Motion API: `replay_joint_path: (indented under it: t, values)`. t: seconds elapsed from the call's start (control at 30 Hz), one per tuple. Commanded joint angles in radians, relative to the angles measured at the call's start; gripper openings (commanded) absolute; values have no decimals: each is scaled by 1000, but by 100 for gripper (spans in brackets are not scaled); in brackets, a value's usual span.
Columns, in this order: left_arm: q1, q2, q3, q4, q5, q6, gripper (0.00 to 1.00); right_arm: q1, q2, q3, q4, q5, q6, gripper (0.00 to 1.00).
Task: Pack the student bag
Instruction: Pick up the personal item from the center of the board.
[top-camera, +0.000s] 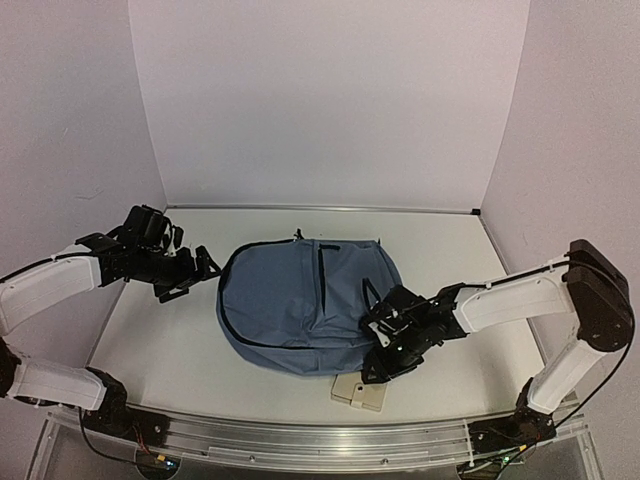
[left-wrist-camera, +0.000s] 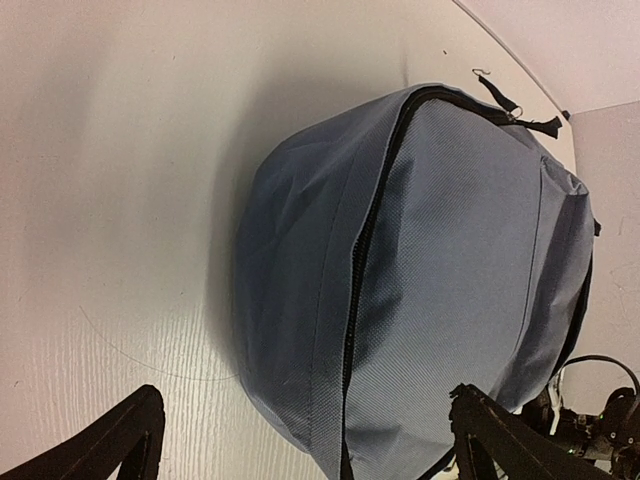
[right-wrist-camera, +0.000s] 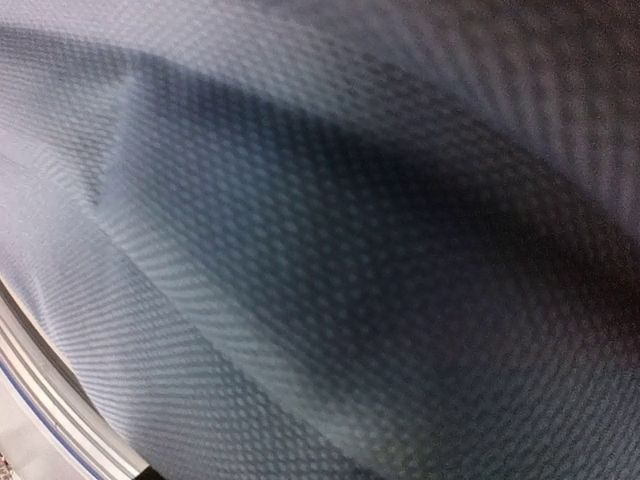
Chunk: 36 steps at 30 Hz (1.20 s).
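Fingers of the right end effector (top-camera: 385, 345) press low into the right near edge of the student bag (top-camera: 300, 300), the arm reaching in from the right. Its camera shows mostly blue fabric, so the grip cannot be told. The left end effector (top-camera: 203, 264) is spread wide, holding nothing, just left of the bag. The bag lies flat mid-table (top-camera: 170, 350), contents hidden. A flat beige item (top-camera: 358, 392) lies at its near edge.

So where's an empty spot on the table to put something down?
Bare table lies front-left, between the student bag and the front rail, and behind the bag up to the back wall. Crowded front-right: the right arm and a beige box sit by the bag.
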Motion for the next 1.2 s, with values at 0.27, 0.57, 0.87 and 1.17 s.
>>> replay_joint_path:
  t: [0.27,0.57,0.87,1.17]
  values:
    - [7,6,-12,30,16,12,100,34,-26,-73,48,-158,44,42]
    - [7,8,7,12,15,27,100,110,19,-74,92,-68,129,18]
    - [6,-40,4,54,66,61,100,111,-112,-59,84,-164,139,0]
    - [-28,-139,19,178,226,84,100,112,-473,66,-42,-219,84,0]
